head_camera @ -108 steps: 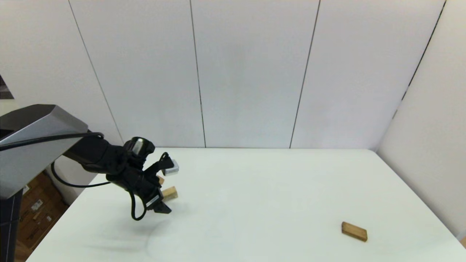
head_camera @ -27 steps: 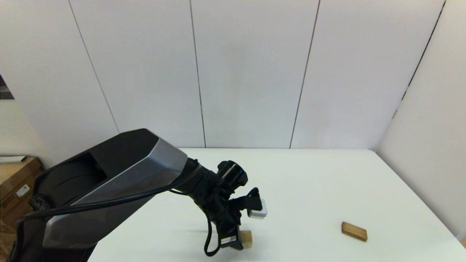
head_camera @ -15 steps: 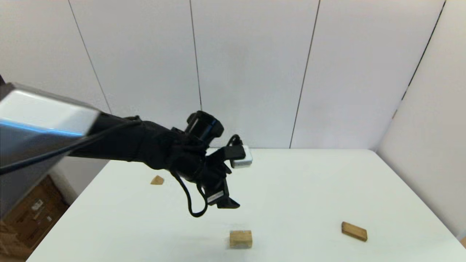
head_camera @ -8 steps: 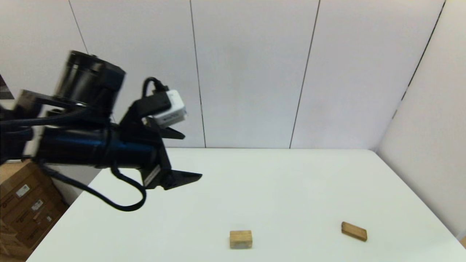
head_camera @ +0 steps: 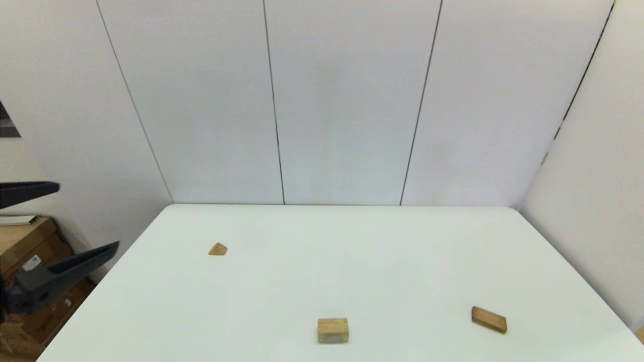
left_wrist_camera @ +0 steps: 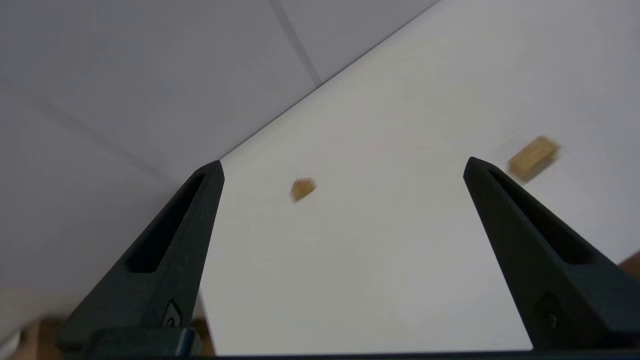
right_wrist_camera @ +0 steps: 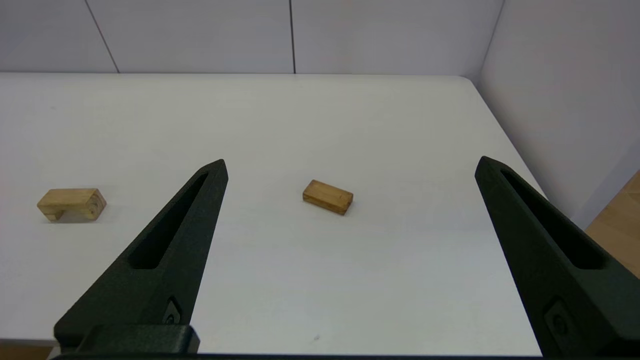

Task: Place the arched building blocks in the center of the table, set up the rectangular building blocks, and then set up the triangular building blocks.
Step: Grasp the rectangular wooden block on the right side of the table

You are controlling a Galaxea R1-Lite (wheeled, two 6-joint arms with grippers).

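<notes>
The arched block (head_camera: 332, 330) stands alone near the front middle of the white table (head_camera: 352, 241); it also shows in both wrist views (left_wrist_camera: 532, 157) (right_wrist_camera: 71, 203). The rectangular slab (head_camera: 489, 320) lies flat at the front right (right_wrist_camera: 327, 196). The small triangular wedge (head_camera: 218, 249) rests at the far left (left_wrist_camera: 302, 188). My left gripper (head_camera: 88, 216) hangs open and empty off the table's left edge, well away from every block (left_wrist_camera: 344, 164). My right gripper (right_wrist_camera: 352, 162) is open and empty, back from the slab, and does not show in the head view.
Cardboard boxes (head_camera: 30, 261) sit on the floor beyond the table's left edge. White wall panels close off the back and the right side. Wooden floor (right_wrist_camera: 620, 220) shows past the table's right edge.
My left gripper let go of the arched block near the table's front middle, rose, and pulled back to the left edge of the head view. The blocks lie still.
</notes>
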